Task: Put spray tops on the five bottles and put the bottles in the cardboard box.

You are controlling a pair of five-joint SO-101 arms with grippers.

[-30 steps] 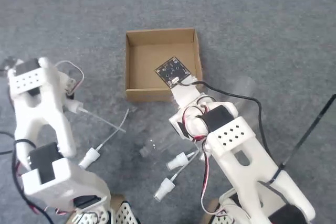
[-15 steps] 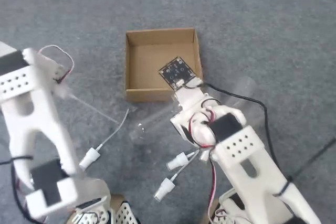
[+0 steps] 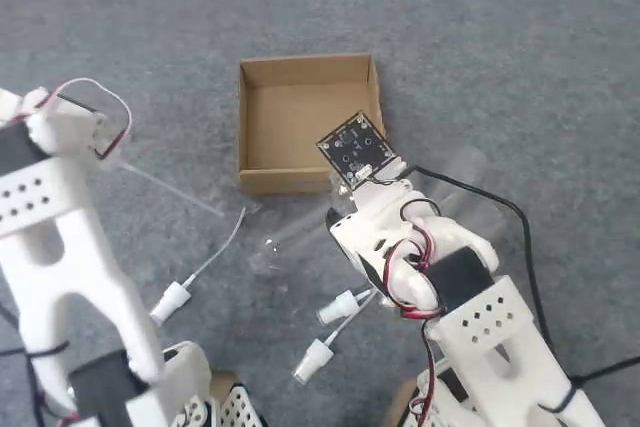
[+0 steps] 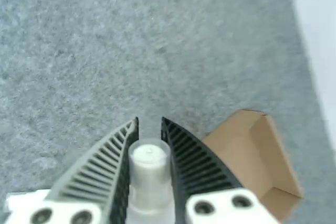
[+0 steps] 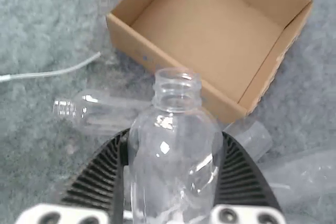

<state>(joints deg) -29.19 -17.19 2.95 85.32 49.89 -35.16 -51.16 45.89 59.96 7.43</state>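
- The left gripper (image 4: 149, 125) pinches a white plastic spray top (image 4: 149, 167) by its round cap. One black ribbed finger (image 4: 107, 167) presses on each side of the cap.
- In the high view, this spray top's thin clear dip tube (image 3: 170, 189) slants away from the end of the left arm across the grey carpeted table (image 3: 520, 67). Its tip lies near the front left corner of the box, and I cannot tell whether it touches the carpet.
- The right gripper (image 5: 174, 136) clasps a clear plastic bottle (image 5: 173, 153) around its body, with the ribbed fingers (image 5: 100, 169) spread wide on either side. The bottle's threaded neck is open and uncapped and points toward the box.
- The open brown cardboard box (image 3: 285, 180) (image 5: 142, 43) (image 4: 257, 150) stands on the carpet just beyond the right gripper, with its opening facing up.
- A second clear bottle (image 3: 285, 239) (image 5: 97, 111) lies on its side on the carpet just in front of the box, between the two arms. Its neck is uncapped.
- A third clear bottle (image 3: 465, 165) lies near the right side of the box, partly hidden by the right arm and its black cable.
- A loose white spray top (image 3: 170, 299) lies beside the left arm, and its dip tube curves up toward the box.
- A second loose spray top (image 3: 340, 305) rests close against the right arm.
- A third loose spray top (image 3: 315, 357) lies just beside the second one, nearer the arm bases.
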